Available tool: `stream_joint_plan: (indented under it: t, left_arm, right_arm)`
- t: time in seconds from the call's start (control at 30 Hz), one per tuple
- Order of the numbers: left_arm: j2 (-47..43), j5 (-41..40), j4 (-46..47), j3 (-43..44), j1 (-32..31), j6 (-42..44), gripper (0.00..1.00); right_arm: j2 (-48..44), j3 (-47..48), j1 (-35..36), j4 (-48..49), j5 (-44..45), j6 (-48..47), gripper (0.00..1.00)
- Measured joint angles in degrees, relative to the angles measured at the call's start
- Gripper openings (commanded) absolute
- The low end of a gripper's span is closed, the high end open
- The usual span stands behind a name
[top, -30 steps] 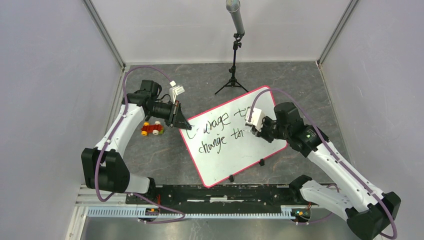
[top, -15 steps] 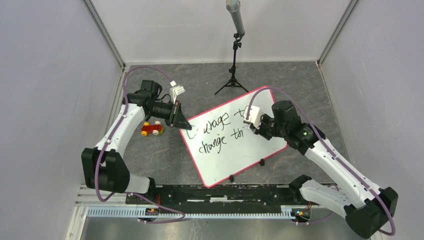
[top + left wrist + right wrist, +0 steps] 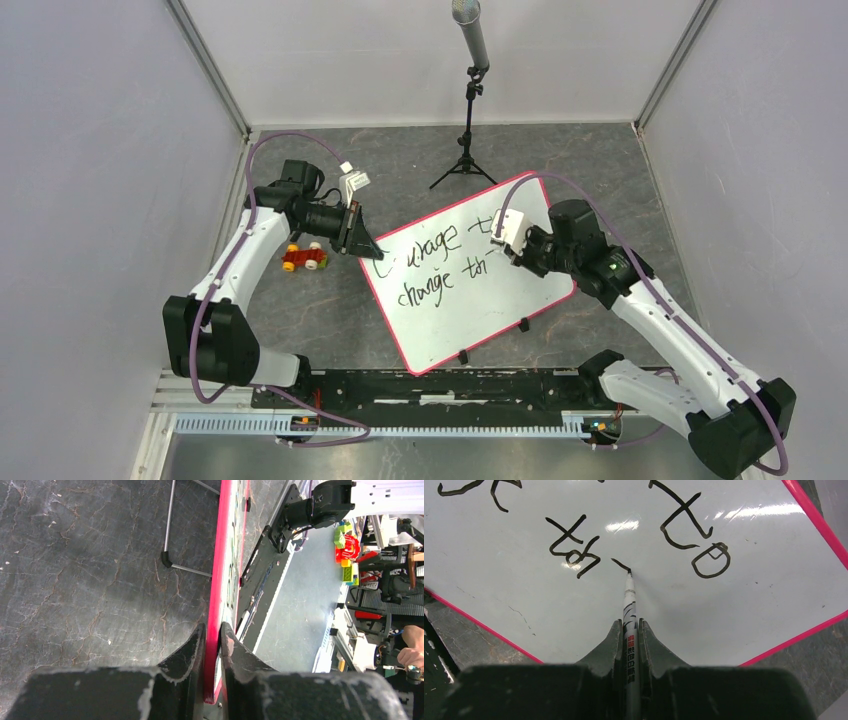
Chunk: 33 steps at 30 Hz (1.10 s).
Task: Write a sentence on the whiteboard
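The whiteboard (image 3: 470, 310), pink-rimmed, stands tilted in the middle of the floor. The sentence (image 3: 440, 262) so reads "courage to" over "change th" in black script. My left gripper (image 3: 368, 250) is shut on the board's left corner; in the left wrist view its jaws (image 3: 212, 635) pinch the pink rim (image 3: 220, 555). My right gripper (image 3: 515, 255) is shut on a marker (image 3: 629, 605) whose tip touches the whiteboard (image 3: 734, 605) at the end of a short stroke after "th" (image 3: 574, 547). The marker's barrel sits between the fingers (image 3: 629, 625).
A small red and yellow toy car (image 3: 305, 258) lies left of the board, under my left arm. A microphone on a tripod (image 3: 468, 100) stands behind the board. Two black feet (image 3: 523, 324) prop the board's near edge. A black rail (image 3: 430, 385) runs along the front.
My right gripper has shifted slightly along the second line with the marker, and a short new stroke has appeared after "th". The left arm and the board have not moved.
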Motion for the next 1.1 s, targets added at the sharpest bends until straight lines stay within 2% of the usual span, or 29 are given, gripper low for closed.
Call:
stream_joint_plan:
  t: [0.33, 0.67, 1.1]
  left_arm:
    - [0.1, 0.0, 0.0, 0.0, 0.0, 0.0, 0.02]
    - [0.1, 0.0, 0.0, 0.0, 0.0, 0.0, 0.02]
    - [0.1, 0.0, 0.0, 0.1, -0.1, 0.0, 0.02]
  right_arm:
    - [0.0, -0.9, -0.2, -3.6, -4.0, -2.5, 0.00]
    - [-0.2, 0.9, -0.2, -6.3, -2.3, -3.5, 0.00]
    - [2.2, 4.6, -0.3, -4.2, -2.6, -2.6, 0.00]
